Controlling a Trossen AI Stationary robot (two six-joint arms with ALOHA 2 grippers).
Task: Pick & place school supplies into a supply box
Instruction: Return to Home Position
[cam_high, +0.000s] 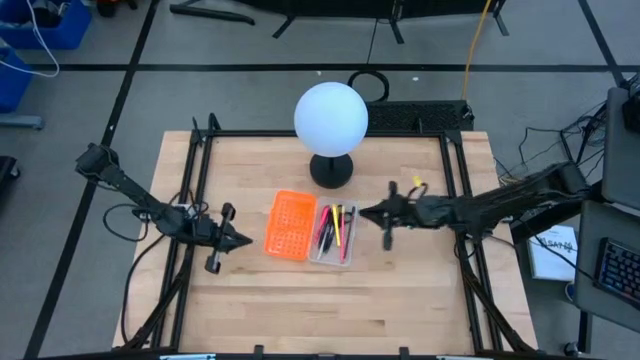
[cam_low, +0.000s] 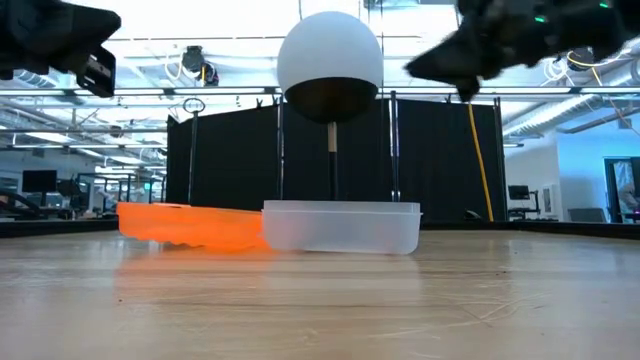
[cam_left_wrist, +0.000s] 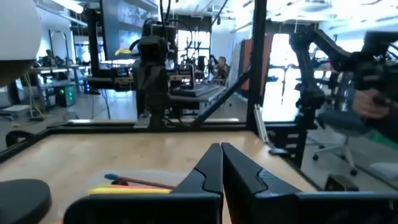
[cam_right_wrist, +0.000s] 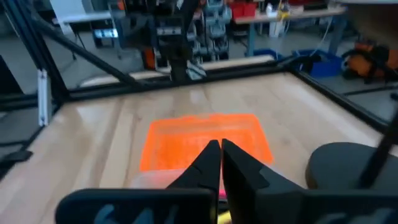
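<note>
Clear box (cam_high: 349, 250) at mid-table (cam_high: 400, 290), pens and pencils (cam_high: 333, 226) lying lengthwise inside. Orange panel (cam_high: 289, 225) just beside it at 9 o'clock. Left gripper (cam_high: 247, 240) past the panel, also 9 o'clock, raised, jaws pressed together, empty. Right gripper (cam_high: 362, 212) at box's 3 o'clock, jaws likewise closed on nothing. White globe lamp (cam_high: 330, 115) farther off at 12 o'clock, clear of both arms

Supply box (cam_high: 316, 256): shallow tray of translucent clear plastic, rectangular, sitting flat and open-topped near the middle of the table (cam_high: 400, 300). School supplies (cam_high: 333, 230): thin pens and pencils, yellow, pink-red and black showing, lying lengthwise side by side inside the box.
</note>
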